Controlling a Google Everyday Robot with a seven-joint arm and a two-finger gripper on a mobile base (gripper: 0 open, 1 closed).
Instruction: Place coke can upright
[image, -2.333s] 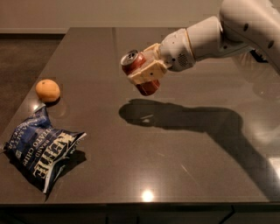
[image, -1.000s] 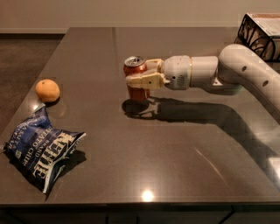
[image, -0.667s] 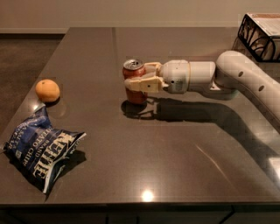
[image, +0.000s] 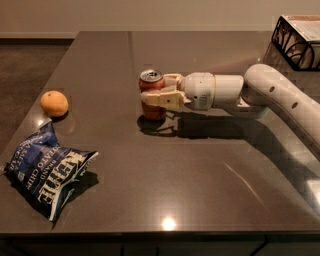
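Note:
The red coke can stands upright on the dark table, a little left of the middle, with its silver top facing up. My gripper reaches in from the right, level with the can, and its cream fingers are open around the can's sides. The near finger crosses the can's front and hides part of the label. The white arm stretches off to the right edge.
An orange fruit lies near the table's left edge. A blue chip bag lies at the front left. A black wire basket stands at the back right corner. The table's front edge is close below.
The arm came down from holding the can tilted in the air. The can now stands upright on the table, still between the fingers, and has barely moved over the last second.

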